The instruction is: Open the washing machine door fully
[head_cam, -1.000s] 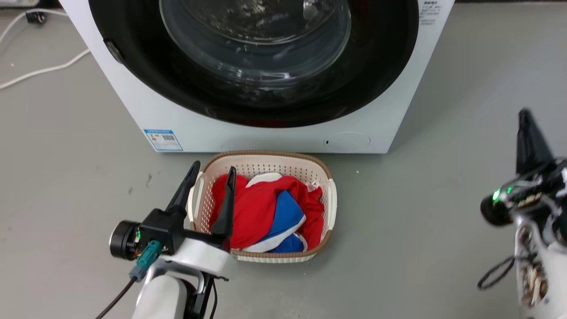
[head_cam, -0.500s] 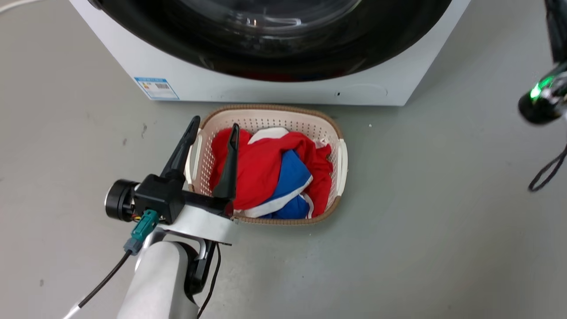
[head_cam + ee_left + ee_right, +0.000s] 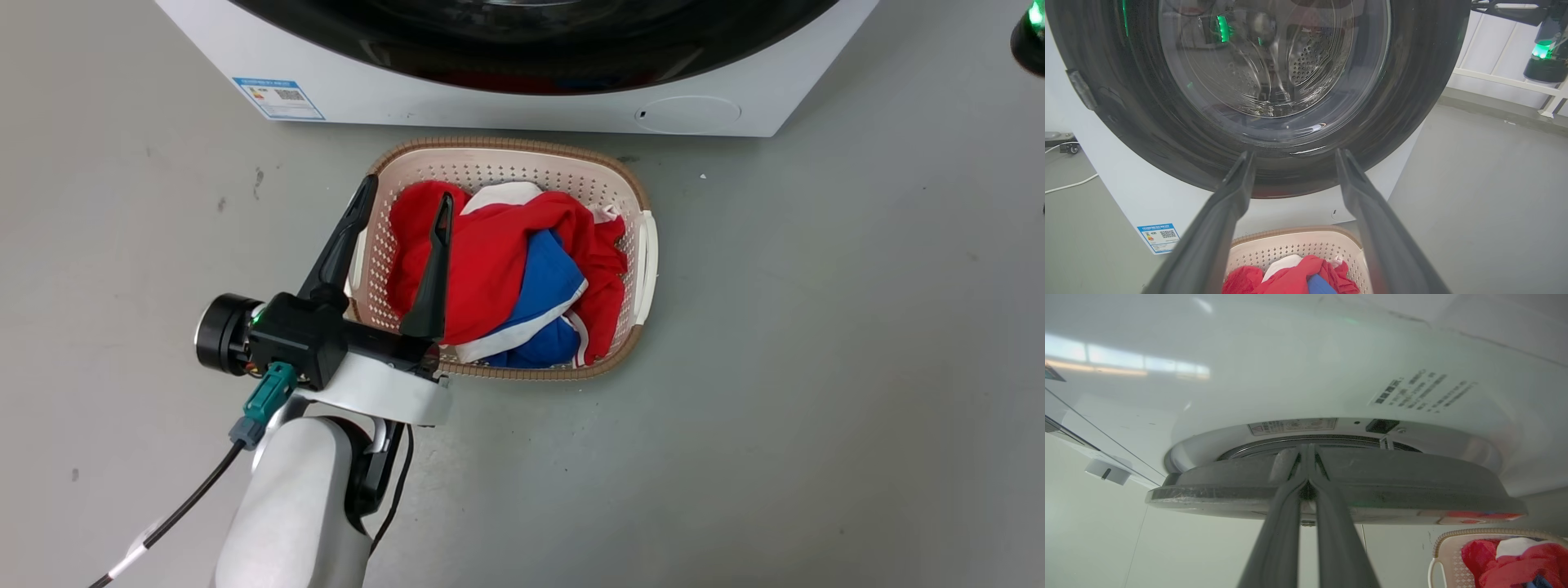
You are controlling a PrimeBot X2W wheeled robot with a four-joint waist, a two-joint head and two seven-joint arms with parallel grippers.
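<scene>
The washing machine (image 3: pixel 490 106) is a white box across the top of the head view, with the lower rim of the glossy black washing machine door (image 3: pixel 531 49) showing. In the left wrist view the door (image 3: pixel 1147 122) and its clear glass bowl face me, standing slightly ajar from the white front. My left gripper (image 3: pixel 408 192) hangs open and holds nothing, over the basket's left side and short of the door (image 3: pixel 1294 157). My right gripper (image 3: pixel 1308 451) is shut, its tips at the grey edge of the door (image 3: pixel 1412 486), seen edge-on just off the machine (image 3: pixel 1290 375).
A cream laundry basket (image 3: pixel 506 147) with red, blue and white clothes (image 3: pixel 506 261) stands on the grey floor right in front of the machine. A blue label (image 3: pixel 277 96) marks the machine's lower left corner. A white cable (image 3: pixel 1069 185) lies on the floor to the left.
The head camera has tilted down, so the machine and basket slid up the picture. My right gripper rose up and out past the top right corner. The left gripper keeps its place over the basket.
</scene>
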